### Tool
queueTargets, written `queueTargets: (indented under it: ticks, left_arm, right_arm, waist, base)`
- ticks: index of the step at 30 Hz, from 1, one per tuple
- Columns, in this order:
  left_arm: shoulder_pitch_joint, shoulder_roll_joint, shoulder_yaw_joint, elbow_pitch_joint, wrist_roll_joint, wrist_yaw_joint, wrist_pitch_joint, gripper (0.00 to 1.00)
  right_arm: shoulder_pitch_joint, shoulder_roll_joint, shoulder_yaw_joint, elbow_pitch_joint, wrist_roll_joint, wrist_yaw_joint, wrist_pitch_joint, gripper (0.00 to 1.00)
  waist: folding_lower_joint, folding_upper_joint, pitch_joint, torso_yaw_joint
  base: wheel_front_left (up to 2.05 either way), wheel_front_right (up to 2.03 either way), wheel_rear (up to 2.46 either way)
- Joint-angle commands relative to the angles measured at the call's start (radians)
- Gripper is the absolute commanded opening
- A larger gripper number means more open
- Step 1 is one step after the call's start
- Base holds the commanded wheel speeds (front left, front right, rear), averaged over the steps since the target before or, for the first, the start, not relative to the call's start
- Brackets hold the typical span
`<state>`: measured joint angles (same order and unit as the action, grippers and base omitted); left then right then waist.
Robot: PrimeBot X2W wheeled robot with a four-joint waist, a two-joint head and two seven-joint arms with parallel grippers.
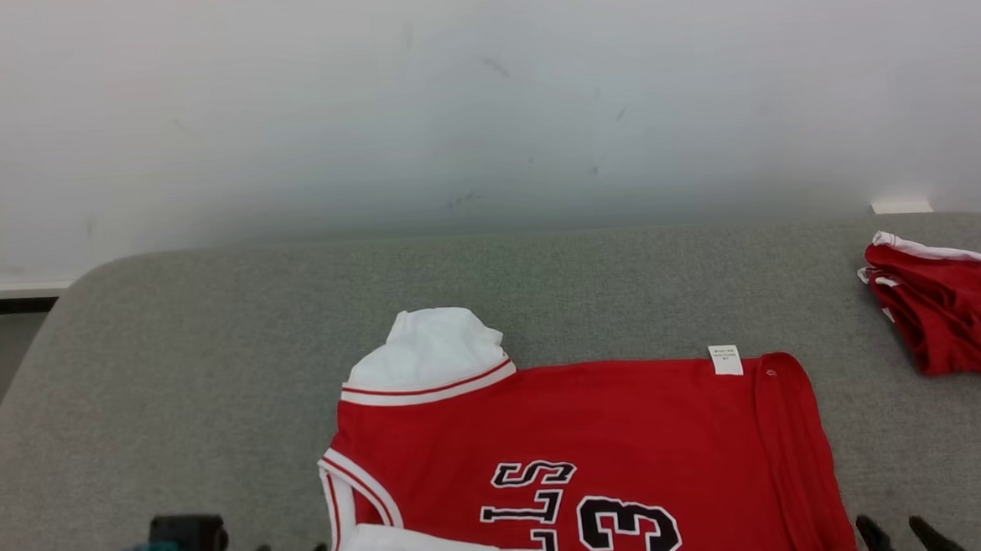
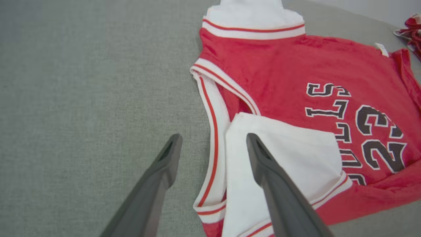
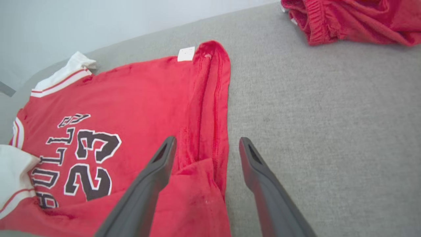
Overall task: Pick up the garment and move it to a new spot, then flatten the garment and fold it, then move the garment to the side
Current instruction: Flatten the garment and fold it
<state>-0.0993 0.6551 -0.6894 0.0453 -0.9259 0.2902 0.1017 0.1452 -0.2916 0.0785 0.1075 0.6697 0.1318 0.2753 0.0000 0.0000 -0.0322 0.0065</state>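
On grey surface (image 1: 168, 368), red jersey (image 1: 599, 421), "BULLS 23"

Left end effector (image 2: 213, 136), right end effector (image 3: 208, 140): agape

Head camera looks down over the table (image 1: 168, 368); close wrist cameras share the jersey (image 1: 599, 421).

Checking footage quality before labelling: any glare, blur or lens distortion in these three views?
Head view: soft even light, no glare, jersey lettering sharp, dim shadow band low on the wall. Left wrist view: left end effector swells toward the lens, table weave crisp. Right wrist view: table's far edge slants, mildly bowed; no glare.
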Motion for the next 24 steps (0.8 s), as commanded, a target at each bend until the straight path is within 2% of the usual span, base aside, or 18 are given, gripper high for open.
queueTargets:
  ticks: [1, 5, 8, 12, 16, 24]
  left_arm:
    - [-0.04, 0.012, 0.007, -0.008, 0.023, -0.007, 0.009, 1.0]
    - [-0.184, 0.023, 0.006, 0.018, 0.035, -0.062, 0.069, 1.0]
    - [-0.297, 0.005, 0.017, 0.081, 0.022, -0.125, 0.104, 1.0]
    - [-0.453, -0.032, 0.017, 0.211, 0.005, -0.211, 0.154, 1.0]
    - [-0.606, -0.083, 0.004, 0.347, 0.009, -0.279, 0.202, 1.0]
    - [-0.854, -0.158, -0.022, 0.588, 0.001, -0.373, 0.314, 1.0]
  right_arm:
    - [-0.038, 0.011, -0.006, 0.002, -0.005, -0.003, -0.007, 1.0]
    - [-0.177, 0.017, 0.013, 0.047, -0.04, -0.003, 0.001, 1.0]
    - [-0.301, 0.022, 0.041, 0.101, -0.045, -0.003, 0.001, 1.0]
    - [-0.465, 0.027, 0.088, 0.214, -0.04, -0.003, -0.006, 1.0]
    - [-0.618, 0.024, 0.139, 0.35, -0.044, -0.003, -0.01, 1.0]
    - [-0.858, 0.041, 0.256, 0.541, -0.012, -0.003, -0.029, 1.0]
  waist:
    - [0.0, 0.0, 0.014, -0.007]
    - [0.0, 0.0, 0.055, -0.014]
    - [0.0, 0.0, 0.096, -0.027]
    - [0.0, 0.0, 0.149, -0.04]
    - [0.0, 0.0, 0.212, -0.045]
    - [0.0, 0.0, 0.353, -0.065]
  base:
    - [0.0, 0.0, 0.0]
    - [0.0, 0.0, 0.0]
    - [0.0, 0.0, 0.0]
    - [0.0, 0.0, 0.0]
    - [0.0, 0.0, 0.0]
    - [0.0, 0.0, 0.0]
